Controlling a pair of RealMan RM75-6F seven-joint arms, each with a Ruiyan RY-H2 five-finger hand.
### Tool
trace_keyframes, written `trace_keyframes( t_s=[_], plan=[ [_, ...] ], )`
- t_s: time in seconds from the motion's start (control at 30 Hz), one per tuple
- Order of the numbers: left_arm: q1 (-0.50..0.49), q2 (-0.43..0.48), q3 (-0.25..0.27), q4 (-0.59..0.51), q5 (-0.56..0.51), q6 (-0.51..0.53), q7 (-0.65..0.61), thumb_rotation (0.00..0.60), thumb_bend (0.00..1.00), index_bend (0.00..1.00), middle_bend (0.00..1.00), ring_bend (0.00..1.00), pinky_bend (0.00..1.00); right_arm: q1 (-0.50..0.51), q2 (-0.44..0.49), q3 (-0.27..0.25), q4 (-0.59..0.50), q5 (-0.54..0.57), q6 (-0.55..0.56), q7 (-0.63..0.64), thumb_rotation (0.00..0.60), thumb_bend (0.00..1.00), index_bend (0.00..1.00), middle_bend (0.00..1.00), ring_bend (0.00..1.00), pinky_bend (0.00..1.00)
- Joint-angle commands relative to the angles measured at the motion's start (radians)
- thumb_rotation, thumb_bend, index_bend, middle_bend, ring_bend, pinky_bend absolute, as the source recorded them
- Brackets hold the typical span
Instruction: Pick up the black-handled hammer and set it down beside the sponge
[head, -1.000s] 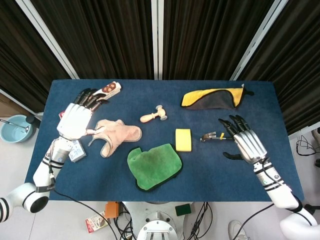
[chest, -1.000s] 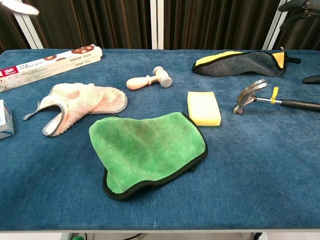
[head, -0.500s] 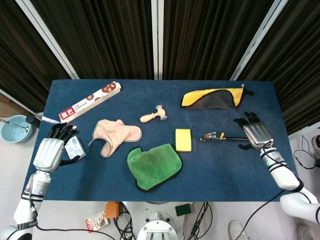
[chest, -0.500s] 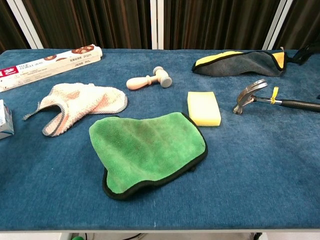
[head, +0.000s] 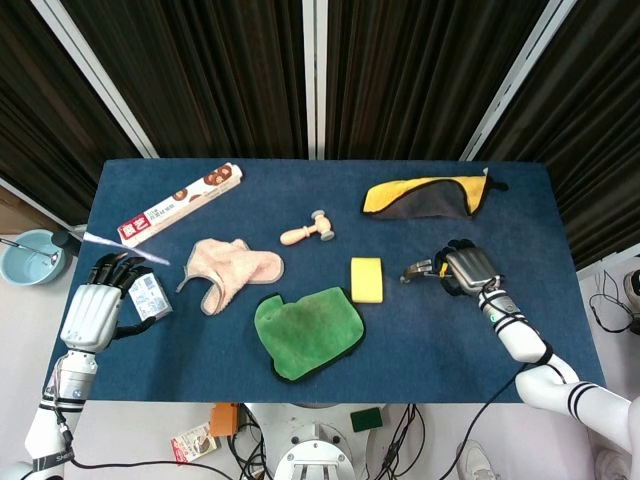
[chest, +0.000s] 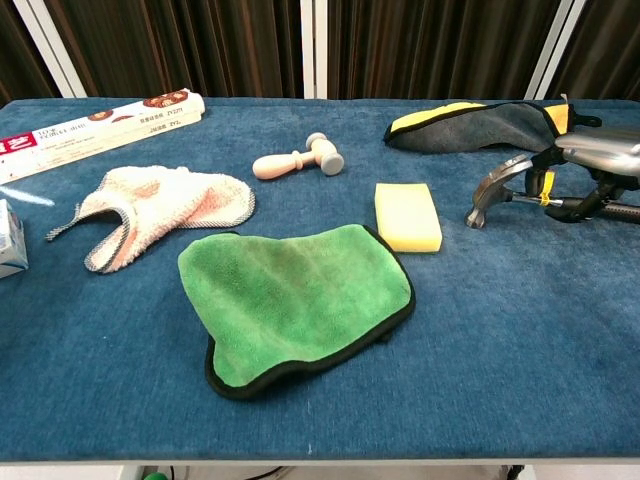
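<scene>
The black-handled hammer (head: 420, 270) lies on the blue table (head: 420, 340), its steel head (chest: 497, 185) pointing toward the yellow sponge (head: 367, 279), a short gap to its right. My right hand (head: 466, 268) lies over the handle with fingers curled round it; the chest view shows dark fingers wrapped under the shaft by the right hand (chest: 592, 165). The hammer still rests on the cloth surface. The sponge (chest: 407, 216) lies flat. At the table's left front edge, my left hand (head: 92, 312) has fingers spread and holds nothing.
A green cloth (head: 307, 331) lies in front of the sponge, a pink cloth (head: 232, 268) to its left. A wooden mallet (head: 308, 232) and a yellow-grey cloth (head: 428, 196) sit further back. A long box (head: 180, 204) and a small box (head: 148, 297) are on the left.
My right hand came down from above onto the hammer handle and curled its fingers round it. My left hand drew back from the long box to the left front.
</scene>
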Motion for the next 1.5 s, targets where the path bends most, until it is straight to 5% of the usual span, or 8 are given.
trace_keyframes(
  t_s=[0.03, 0.83, 1.5],
  plan=[
    [-0.001, 0.001, -0.004, -0.001, 0.001, -0.003, 0.002, 0.6, 0.09, 0.28, 0.18, 0.08, 0.11, 0.006, -0.011, -0.008, 0.01, -0.012, 0.0, 0.013, 0.6, 0.4, 0.45, 0.37, 0.18, 0.2],
    [-0.003, -0.016, -0.022, 0.016, 0.003, -0.037, -0.003, 0.6, 0.09, 0.28, 0.18, 0.08, 0.11, -0.01, -0.001, -0.029, 0.007, -0.021, 0.021, 0.039, 0.6, 0.6, 0.51, 0.43, 0.25, 0.26],
    [0.001, -0.025, -0.018, 0.031, -0.007, -0.066, -0.006, 0.6, 0.09, 0.28, 0.18, 0.08, 0.11, -0.019, -0.016, -0.038, 0.027, -0.058, 0.081, 0.053, 0.6, 1.0, 0.62, 0.5, 0.34, 0.37]
  ],
)
